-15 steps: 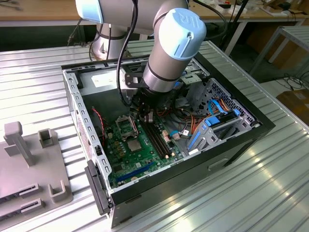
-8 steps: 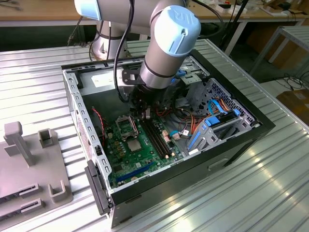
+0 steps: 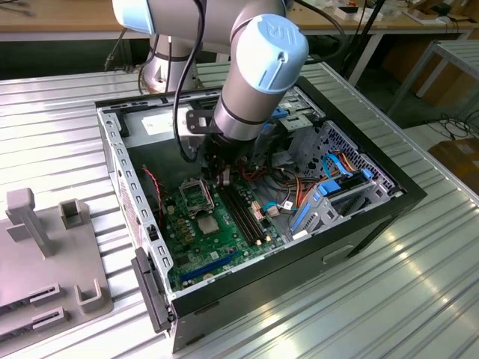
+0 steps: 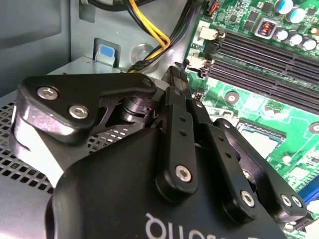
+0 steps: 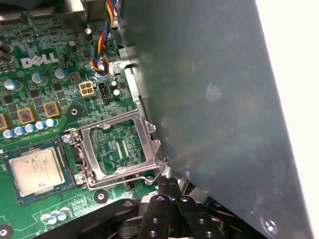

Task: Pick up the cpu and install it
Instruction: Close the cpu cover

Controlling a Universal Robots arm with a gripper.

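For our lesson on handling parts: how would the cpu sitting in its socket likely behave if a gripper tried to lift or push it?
The cpu looks thin, flat and metal-topped, so probably stiff and light. It appears to lie within the socket's black frame, so a sideways push would likely be blocked. Its smooth top may be slippery. The gripper sits beside the raised metal cover.

The cpu (image 5: 36,168) has a dull silver-grey metal lid. The load plate (image 5: 119,149) beside it is bright bare metal. The tool (image 4: 175,94) is matt black with shiny screws. The case (image 3: 123,161) is grey sheet metal on a ribbed, glossy metal surface (image 3: 419,292).
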